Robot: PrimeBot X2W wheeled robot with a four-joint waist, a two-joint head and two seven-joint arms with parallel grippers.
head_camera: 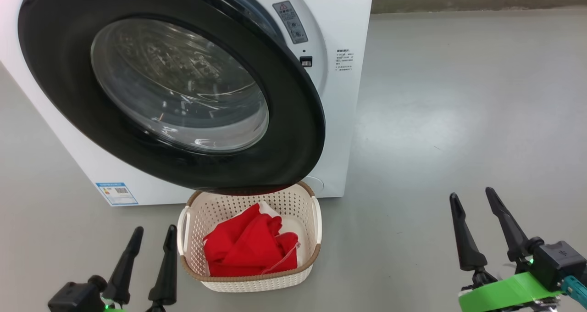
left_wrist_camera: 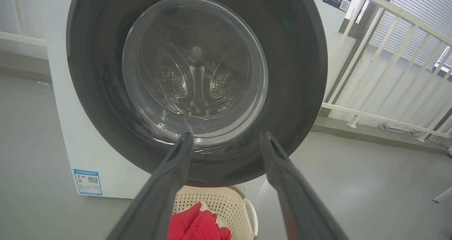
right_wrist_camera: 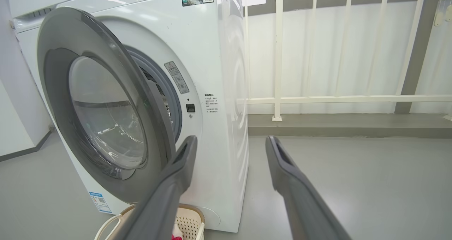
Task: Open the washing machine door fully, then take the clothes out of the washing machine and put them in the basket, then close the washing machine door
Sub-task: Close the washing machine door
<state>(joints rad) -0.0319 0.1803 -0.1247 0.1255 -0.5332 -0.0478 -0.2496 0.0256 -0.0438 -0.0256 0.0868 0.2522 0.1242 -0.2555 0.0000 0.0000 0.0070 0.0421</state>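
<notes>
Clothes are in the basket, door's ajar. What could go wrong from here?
1. The washing machine door hangs ajar, its lower rim over the far edge of the basket; swinging it shut might clip the basket.
2. The right pincer, open, sits well to the right of the door; a long reach to the glossy rim could slip or stop short of latching.

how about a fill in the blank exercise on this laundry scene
1. The ____ clothes lie in the basket.
2. The basket's far end sits under the rim of the washing machine ____.
3. The left gripper and the right gripper both stand ____, holding nothing.
Missing words: red; door; open.
</notes>
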